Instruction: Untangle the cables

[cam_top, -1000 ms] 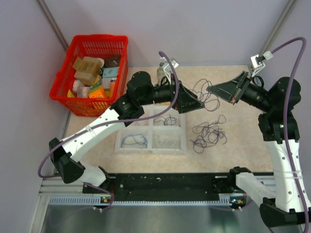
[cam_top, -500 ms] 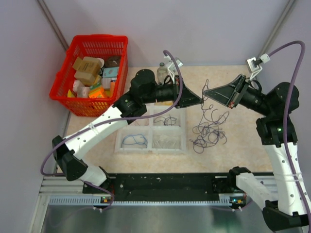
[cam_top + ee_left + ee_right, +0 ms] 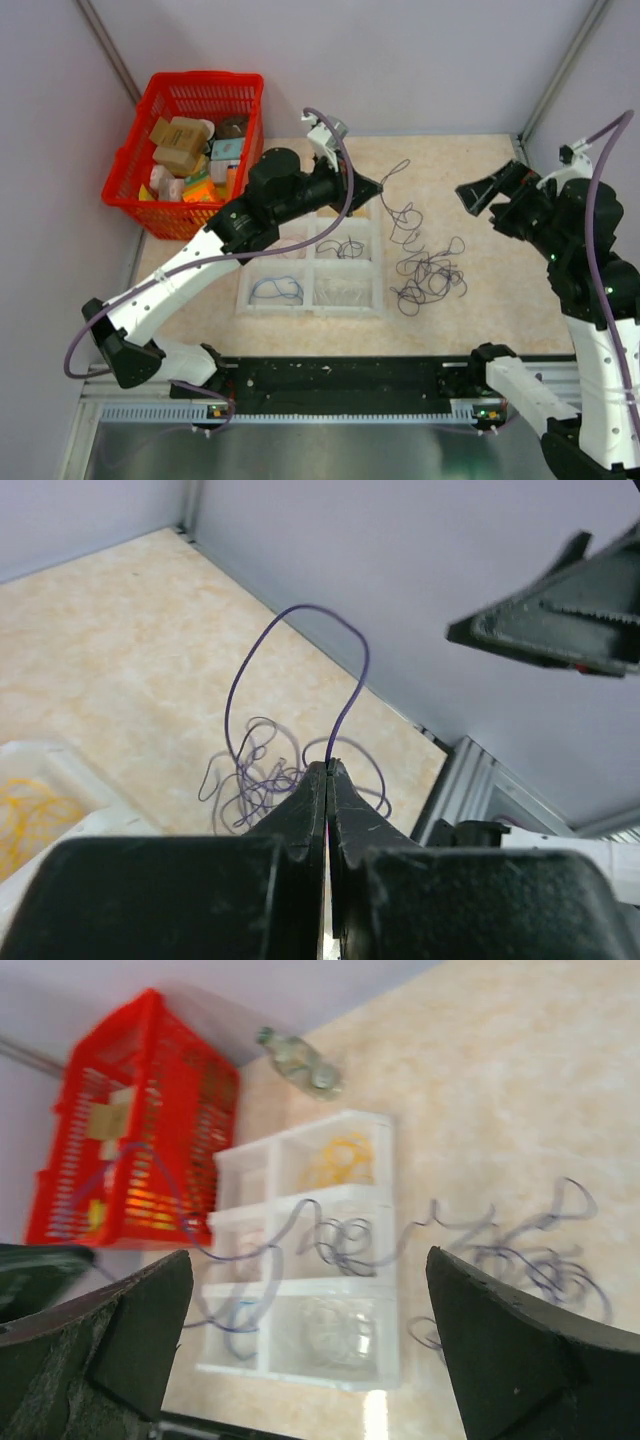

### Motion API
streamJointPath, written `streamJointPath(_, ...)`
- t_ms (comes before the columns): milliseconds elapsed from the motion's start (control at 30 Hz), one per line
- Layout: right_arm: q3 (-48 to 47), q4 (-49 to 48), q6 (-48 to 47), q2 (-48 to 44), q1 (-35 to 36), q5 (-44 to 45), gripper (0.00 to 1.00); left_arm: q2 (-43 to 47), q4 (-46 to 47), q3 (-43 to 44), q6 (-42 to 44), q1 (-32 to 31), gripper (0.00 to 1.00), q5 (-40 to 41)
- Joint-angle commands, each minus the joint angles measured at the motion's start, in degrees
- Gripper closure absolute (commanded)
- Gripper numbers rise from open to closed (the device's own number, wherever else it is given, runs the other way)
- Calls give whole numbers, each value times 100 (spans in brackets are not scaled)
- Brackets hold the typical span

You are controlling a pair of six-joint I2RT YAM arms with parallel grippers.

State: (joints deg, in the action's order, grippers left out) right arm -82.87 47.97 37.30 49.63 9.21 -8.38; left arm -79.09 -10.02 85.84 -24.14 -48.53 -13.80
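At left gripper (image 3: pixel 328 769) — cables (image 3: pixel 428 272), apparently pinched.

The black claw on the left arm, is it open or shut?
Shut. The left arm's black two-finger gripper has its jaws pressed together, no gap, pinching a thin purple wire.

- One red basket (image 3: pixel 205 78), by the worktop's (image 3: pixel 500 290) far left corner.
- One white tray (image 3: pixel 310 311), with six compartments.
- One bottle (image 3: pixel 298 1061), at the far edge.
- One bunch of cables (image 3: pixel 428 275); the strands are too tangled to count.
- Two grippers: left gripper (image 3: pixel 378 186), right gripper (image 3: pixel 487 187).
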Motion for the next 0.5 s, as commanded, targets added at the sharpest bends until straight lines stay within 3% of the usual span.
streamJointPath(0,472,1066,-592,-365,19,1428,1,350,18,-348,287,159,100,852)
streamJointPath(200,1316,1013,-908,-568,28,1305,1,658,-17,-472,585,292,100,1178)
streamJointPath(467,2345,521,-724,-682,28,522,1,746,-509,555,1324,336,100,1828)
